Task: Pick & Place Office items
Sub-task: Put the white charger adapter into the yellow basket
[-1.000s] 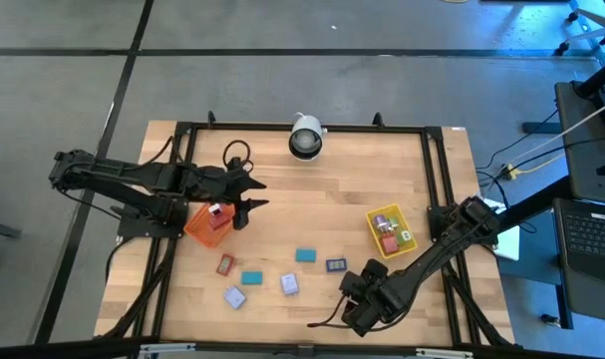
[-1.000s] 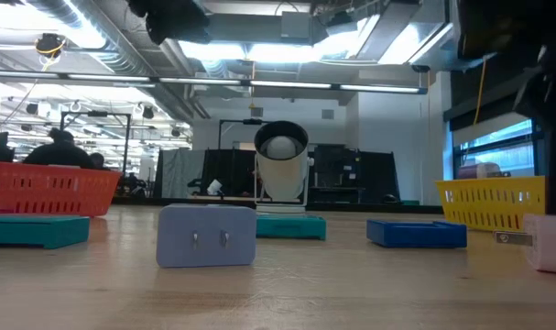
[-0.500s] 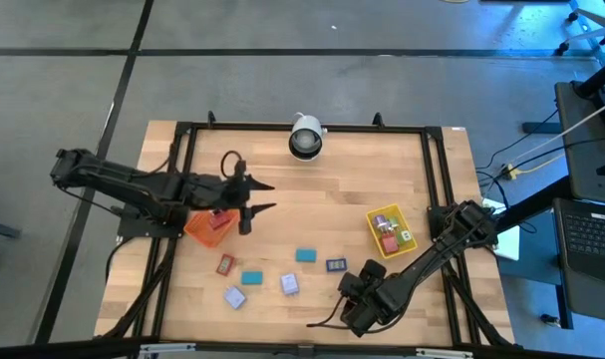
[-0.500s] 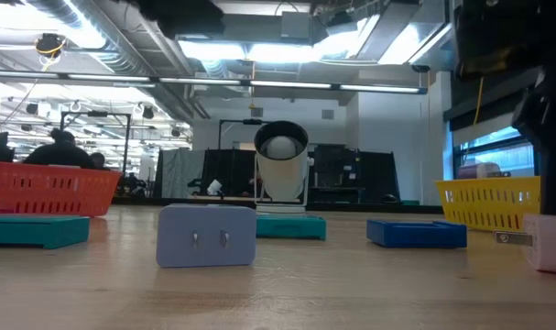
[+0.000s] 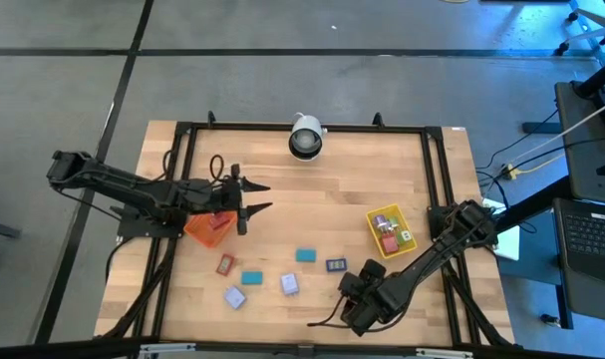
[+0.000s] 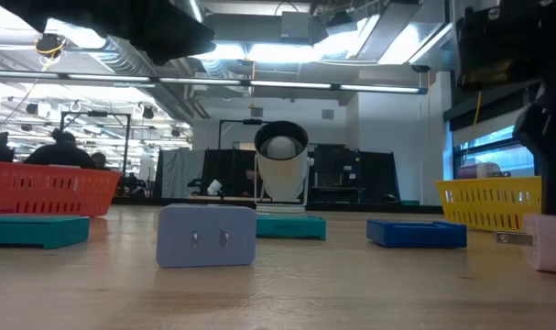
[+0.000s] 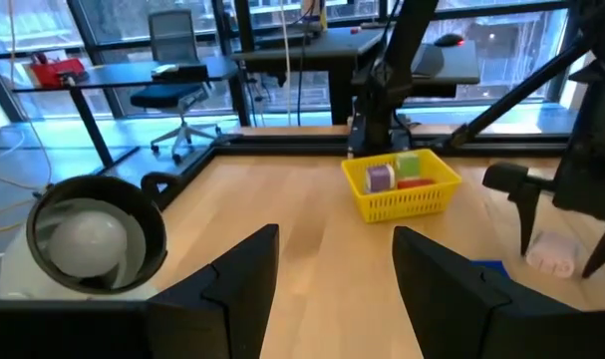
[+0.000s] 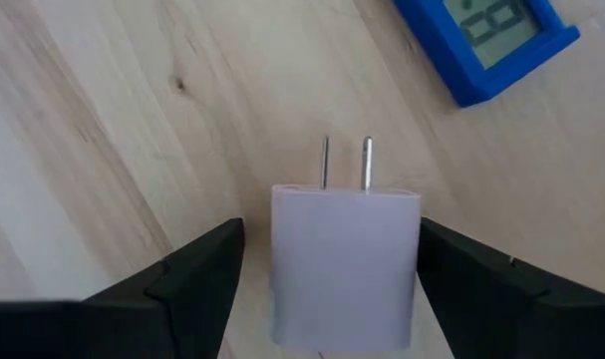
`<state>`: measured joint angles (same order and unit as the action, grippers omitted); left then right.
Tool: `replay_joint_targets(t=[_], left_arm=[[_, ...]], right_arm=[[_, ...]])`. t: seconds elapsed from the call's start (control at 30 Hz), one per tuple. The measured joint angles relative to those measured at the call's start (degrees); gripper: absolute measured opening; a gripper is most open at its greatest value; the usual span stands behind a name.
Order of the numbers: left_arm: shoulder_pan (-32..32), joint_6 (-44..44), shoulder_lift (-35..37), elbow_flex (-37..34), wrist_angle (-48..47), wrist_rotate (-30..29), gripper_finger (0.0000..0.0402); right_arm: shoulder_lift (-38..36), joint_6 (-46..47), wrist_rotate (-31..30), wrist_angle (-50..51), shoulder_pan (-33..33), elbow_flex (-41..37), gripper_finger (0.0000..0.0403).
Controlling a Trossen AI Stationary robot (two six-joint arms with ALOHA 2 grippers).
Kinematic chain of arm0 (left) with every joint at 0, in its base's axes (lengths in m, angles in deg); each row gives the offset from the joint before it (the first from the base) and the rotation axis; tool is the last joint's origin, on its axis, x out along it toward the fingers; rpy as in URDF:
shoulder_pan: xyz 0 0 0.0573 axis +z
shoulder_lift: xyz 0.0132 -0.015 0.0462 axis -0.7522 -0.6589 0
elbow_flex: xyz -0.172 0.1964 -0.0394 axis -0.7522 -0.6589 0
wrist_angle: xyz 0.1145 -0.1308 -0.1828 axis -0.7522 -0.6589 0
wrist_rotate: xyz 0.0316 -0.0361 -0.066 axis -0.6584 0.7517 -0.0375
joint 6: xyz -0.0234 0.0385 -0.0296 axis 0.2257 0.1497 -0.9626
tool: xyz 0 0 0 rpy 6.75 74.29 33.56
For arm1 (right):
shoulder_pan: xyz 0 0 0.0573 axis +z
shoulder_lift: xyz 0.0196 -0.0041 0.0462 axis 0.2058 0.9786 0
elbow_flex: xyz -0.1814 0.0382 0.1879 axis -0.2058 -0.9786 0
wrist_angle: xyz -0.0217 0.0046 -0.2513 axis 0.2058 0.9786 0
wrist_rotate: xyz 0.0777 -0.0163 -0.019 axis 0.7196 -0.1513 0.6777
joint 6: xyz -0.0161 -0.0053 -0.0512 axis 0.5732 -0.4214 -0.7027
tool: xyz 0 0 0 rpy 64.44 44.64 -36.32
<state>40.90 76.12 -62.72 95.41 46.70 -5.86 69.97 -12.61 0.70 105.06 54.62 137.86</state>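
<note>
The wooden bench point(image 5: 312, 189) carries an orange tray point(image 5: 208, 227) directly beneath the left hand point(image 5: 250, 196), whose fingers stand apart around nothing, and a yellow tray point(image 5: 392, 230) well off to that hand's far side, its few small items too tiny to name from above. The right hand point(image 8: 322, 264) hangs low with its fingers point(image 8: 197, 274) spread wide on either side of a lavender plug block point(image 8: 344, 261), apparently just clear of it, though the block's near end is cut off. A dark blue block point(image 8: 486, 35) beyond that hand is partly cropped; the teal blocks point(image 5: 304, 255), red block point(image 5: 224, 264) and second lavender block point(image 5: 234, 297) lie loose between the hands.
</note>
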Motion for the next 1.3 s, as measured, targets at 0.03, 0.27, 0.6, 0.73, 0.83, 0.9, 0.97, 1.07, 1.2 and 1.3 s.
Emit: replay_joint_targets(t=[0.03,0.27,0.6,0.73,0.83,0.9,0.97,1.07,1.2,1.3], left_arm=[[0.0,-0.04,0.11,-0.54,0.41,-0.02,0.0194],[0.0,-1.12,0.09,-0.95,0.72,1.92,0.0194],[0.0,-1.12,0.09,-0.95,1.13,2.58,0.0194],[0.0,-0.06,0.05,-0.95,3.01,2.59,0.0194],[0.0,0.89,0.05,-0.97,4.81,2.61,0.0194],[0.0,1.76,0.05,-0.97,5.25,2.63,0.0194],[0.0,1.88,0.05,-0.97,5.23,2.81,0.0194],[0.0,1.9,0.05,-0.97,5.13,4.08,0.0194],[-0.01,1.92,0.05,-0.97,5.01,6.38,0.0194],[0.0,1.95,0.05,-0.97,4.78,6.53,0.0194]], right_arm=[[-0.07,0.14,0.16,-0.62,0.0,-0.4,0.0282],[-0.14,-1.35,0.4,-1.91,0.0,-0.83,0.0233],[-0.09,-2.4,0.56,-2.53,0.0,-0.9,0.0205],[-0.05,-2.55,-0.04,-2.71,0.0,-0.94,0.0203],[-0.03,-2.57,-0.26,-2.81,0.0,-0.96,0.0201],[-0.07,-2.61,-0.29,-2.89,0.0,-0.96,0.0201],[-0.2,-2.72,-0.37,-2.93,0.0,-1.0,0.02],[-0.68,-2.73,-1.25,-3.08,0.03,-1.14,0.02],[-2.04,-2.94,-3.35,-3.06,0.05,-1.22,0.02],[-2.63,-3.15,-3.98,-2.85,0.05,-1.22,0.0199]])
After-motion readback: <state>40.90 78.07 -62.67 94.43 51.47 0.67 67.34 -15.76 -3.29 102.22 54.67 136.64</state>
